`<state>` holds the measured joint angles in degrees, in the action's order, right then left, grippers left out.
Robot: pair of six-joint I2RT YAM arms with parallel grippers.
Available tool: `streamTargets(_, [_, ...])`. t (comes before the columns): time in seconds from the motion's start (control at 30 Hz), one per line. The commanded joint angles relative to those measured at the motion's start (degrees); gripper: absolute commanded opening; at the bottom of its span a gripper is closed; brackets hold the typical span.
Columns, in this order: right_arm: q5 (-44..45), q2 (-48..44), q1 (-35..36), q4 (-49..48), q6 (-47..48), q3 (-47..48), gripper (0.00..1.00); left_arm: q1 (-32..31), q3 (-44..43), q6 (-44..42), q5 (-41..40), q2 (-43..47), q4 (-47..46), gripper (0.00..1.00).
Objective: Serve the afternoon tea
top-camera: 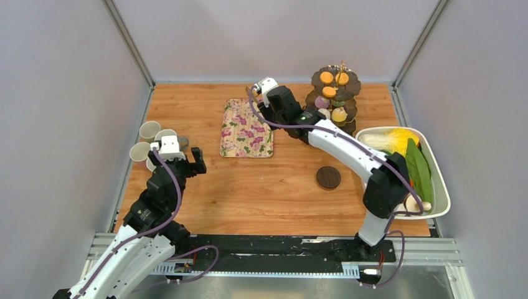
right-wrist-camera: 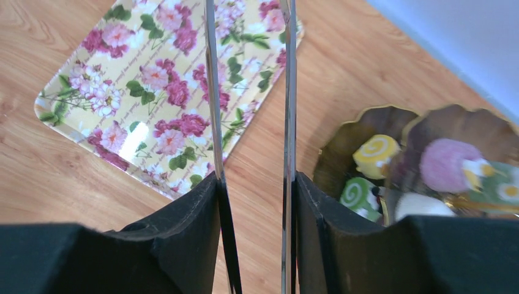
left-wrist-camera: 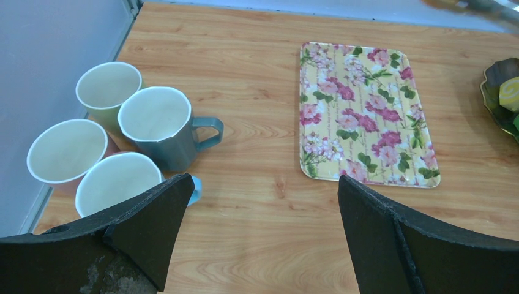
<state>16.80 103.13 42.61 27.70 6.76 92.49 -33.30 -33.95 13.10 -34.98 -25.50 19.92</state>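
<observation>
Table (top-camera: 280,205): orange-brown wood, wavy grain.
Tray (left-wrist-camera: 367,110): pale yellow ground, pink + magenta roses, grn leaves, faint script lines.
Mugs, all white inside: grn mug (left-wrist-camera: 109,89), teal mug (left-wrist-camera: 165,131), pink mug (left-wrist-camera: 64,153), lt-blue mug (left-wrist-camera: 116,184).
Coaster (top-camera: 328,177): dk brown.
Stand (right-wrist-camera: 336,159): dk brown, gold edge.
Cakes: orange cakes (top-camera: 326,77) x3; yellow swirl (right-wrist-camera: 376,153); grn swirl (right-wrist-camera: 358,196) w/ white; pink-purple fuzzy cake (right-wrist-camera: 448,164); white cake (right-wrist-camera: 416,207).
Tub (top-camera: 443,193): white; veg yellow + grn.
Tongs (right-wrist-camera: 211,92): mirror silver.

mugs (top-camera: 152,140) far left | tray (top-camera: 246,129) centre | stand (top-camera: 353,89) right-rear | coaster (top-camera: 328,177) before stand
</observation>
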Motion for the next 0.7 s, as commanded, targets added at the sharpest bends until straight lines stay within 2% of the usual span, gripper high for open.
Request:
streamTargets(0.0, [4.9,-9.2,0.3,2.1,0.2,-1.5,0.44,-0.1,0.0,-0.7,0.2,0.3,-0.9,1.0])
streamTargets(0.33, [11.4,-25.7,-2.3,8.2,-1.7,-6.5,0.45,0.0,0.0,-0.7,0.3,-0.1,-1.0,1.0])
streamTargets(0.67, [13.0,-37.9,-9.8,16.1,-4.1,-10.8,0.43,-0.1,0.0,-0.7,0.5,-0.6,-1.0,1.0])
